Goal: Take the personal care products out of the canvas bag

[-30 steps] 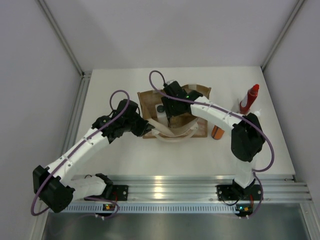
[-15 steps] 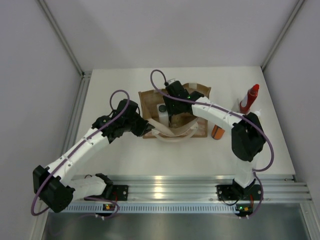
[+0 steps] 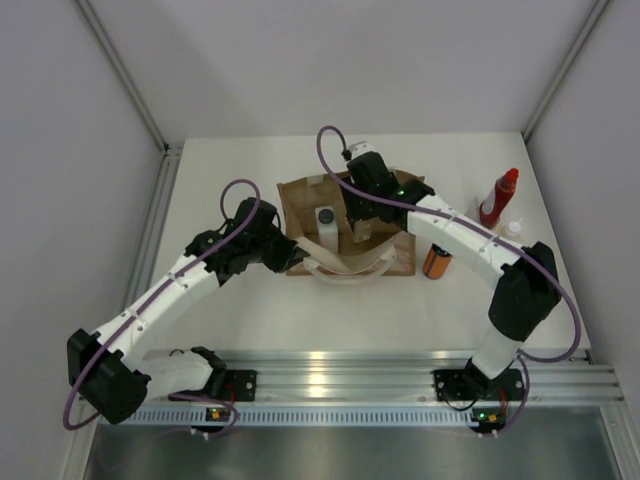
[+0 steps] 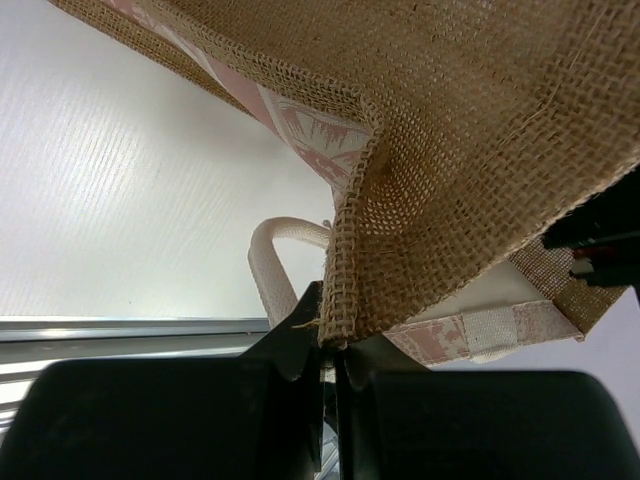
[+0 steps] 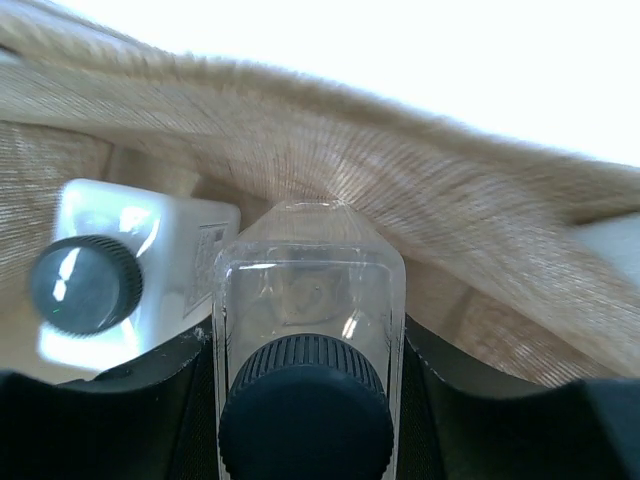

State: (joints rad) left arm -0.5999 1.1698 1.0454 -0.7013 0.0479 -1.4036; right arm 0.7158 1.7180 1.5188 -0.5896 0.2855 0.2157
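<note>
**Clear bottle in the right gripper's grasp, bag pinned open on the left**

The clear bottle [image 5: 305,300] with the dark cap is sitting between the fingers of the right gripper [image 5: 305,372]. The jaws are standing partway closed, pressing on its two flat sides. It is hanging at the mouth of the canvas bag [image 3: 300,195], with woven wall showing behind it. Whether its base is above the rim cannot be told.

Just beside it, the white squarish bottle [image 5: 150,262] is standing inside the bag, cap up, and seems to be the last one left in there.

The left gripper [image 4: 330,365] is pinching a corner of the bag's rim with its jaws fully closed on the weave. This is probably to stop the soft tote from collapsing or rising with the bottle. The cream handles [image 3: 345,270] are lying slack on the near side.

Out on the table [image 3: 250,300], right of the bag, the orange bottle [image 3: 434,263] is standing closest. The red bottle [image 3: 497,200] and the cream bottle [image 3: 513,229] are standing farther right, near each other. That cluster is likely where the clear one belongs.
</note>
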